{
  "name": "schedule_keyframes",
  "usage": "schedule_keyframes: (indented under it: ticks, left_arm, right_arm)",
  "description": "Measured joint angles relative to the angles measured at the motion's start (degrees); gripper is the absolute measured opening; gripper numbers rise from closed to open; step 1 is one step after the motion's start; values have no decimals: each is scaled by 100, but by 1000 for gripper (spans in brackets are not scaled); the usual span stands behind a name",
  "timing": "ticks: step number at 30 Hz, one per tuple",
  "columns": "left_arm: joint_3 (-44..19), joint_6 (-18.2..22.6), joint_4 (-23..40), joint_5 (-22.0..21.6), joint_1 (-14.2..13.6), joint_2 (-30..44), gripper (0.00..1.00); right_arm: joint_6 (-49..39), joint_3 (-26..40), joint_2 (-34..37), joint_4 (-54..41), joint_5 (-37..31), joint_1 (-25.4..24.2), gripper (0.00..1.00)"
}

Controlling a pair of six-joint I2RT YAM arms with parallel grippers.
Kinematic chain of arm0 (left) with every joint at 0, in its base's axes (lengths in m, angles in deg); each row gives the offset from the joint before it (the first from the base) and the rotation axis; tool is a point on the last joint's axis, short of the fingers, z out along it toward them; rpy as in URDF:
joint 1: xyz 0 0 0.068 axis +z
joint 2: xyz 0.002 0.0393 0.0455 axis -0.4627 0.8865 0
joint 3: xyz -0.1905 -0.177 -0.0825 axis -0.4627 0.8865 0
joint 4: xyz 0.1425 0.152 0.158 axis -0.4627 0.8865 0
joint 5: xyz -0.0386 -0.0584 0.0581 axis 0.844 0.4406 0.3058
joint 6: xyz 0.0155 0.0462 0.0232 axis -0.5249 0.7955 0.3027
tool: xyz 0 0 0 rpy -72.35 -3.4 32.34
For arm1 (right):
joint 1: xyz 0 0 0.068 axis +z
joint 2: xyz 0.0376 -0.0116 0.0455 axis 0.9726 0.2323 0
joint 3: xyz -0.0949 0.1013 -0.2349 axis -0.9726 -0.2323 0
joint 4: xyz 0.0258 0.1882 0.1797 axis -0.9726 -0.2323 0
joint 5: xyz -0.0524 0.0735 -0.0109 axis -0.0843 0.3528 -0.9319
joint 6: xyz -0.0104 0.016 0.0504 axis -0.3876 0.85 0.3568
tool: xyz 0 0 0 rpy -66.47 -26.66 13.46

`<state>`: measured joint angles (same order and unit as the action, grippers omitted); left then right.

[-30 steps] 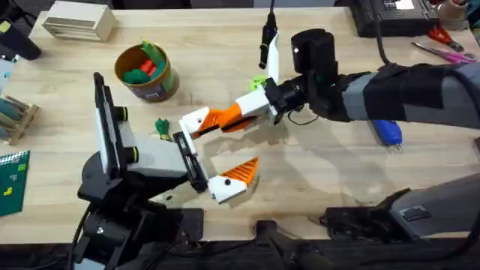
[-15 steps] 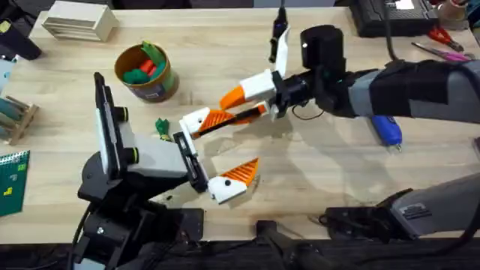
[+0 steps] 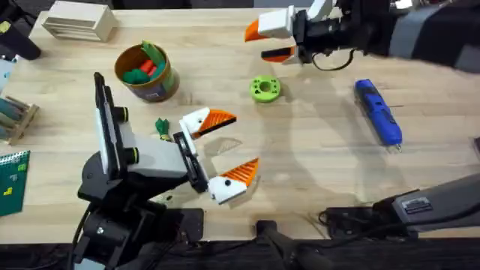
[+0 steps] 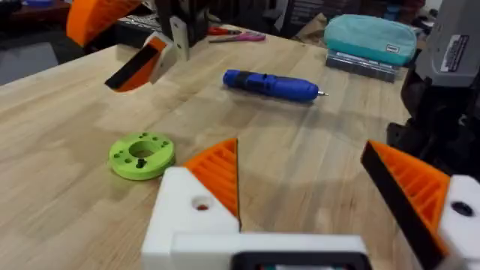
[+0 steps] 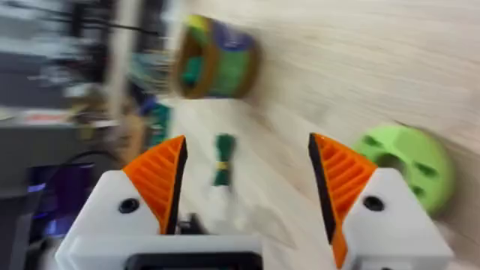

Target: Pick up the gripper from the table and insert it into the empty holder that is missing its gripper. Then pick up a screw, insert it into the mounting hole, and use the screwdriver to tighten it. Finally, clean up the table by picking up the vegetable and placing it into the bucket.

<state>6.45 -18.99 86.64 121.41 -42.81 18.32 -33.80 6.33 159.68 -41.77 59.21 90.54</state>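
The orange ridged gripper (image 3: 218,118) sits on the white holder (image 3: 193,120) of my left arm's upper finger, matching its twin (image 3: 241,172). My left gripper (image 3: 229,146) is open and empty, and in the left wrist view (image 4: 300,154) both orange tips show. My right gripper (image 3: 268,41) hovers open and empty over the table's far edge. The lime-green disc lies between them. The blue screwdriver (image 3: 377,112) lies to the right. The small green vegetable (image 3: 162,126) rests below the bucket (image 3: 145,71). I cannot make out a screw.
The bucket holds green and red toy pieces. A pale box (image 3: 75,21) stands at the far left, a green card (image 3: 11,180) at the left edge. Scissors (image 3: 450,51) and a teal pouch (image 4: 371,37) lie at the right. Bare wood spans the middle.
My right gripper has let go of the orange wedge at the left arm's upper finger and pulled away to the table's far edge, uncovering the green disc. The left arm has stayed still.
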Motion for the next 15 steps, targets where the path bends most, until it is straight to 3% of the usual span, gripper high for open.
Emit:
schedule_keyframes:
  ticks: [3,6,10,15]
  left_arm:
    - [0,-2,0,0,0,0,987]
    - [0,-2,0,-2,0,0,987]
    - [0,-2,0,0,0,0,987]
    - [0,-2,0,0,0,0,987]
  right_arm:
    - [-883,615,0,-1367,-813,79,885]
    - [-1673,1080,0,-2054,-1645,241,887]
    - [-2920,1290,0,-2270,-2619,559,887]
    - [-3482,1290,0,-2386,-2960,685,887]
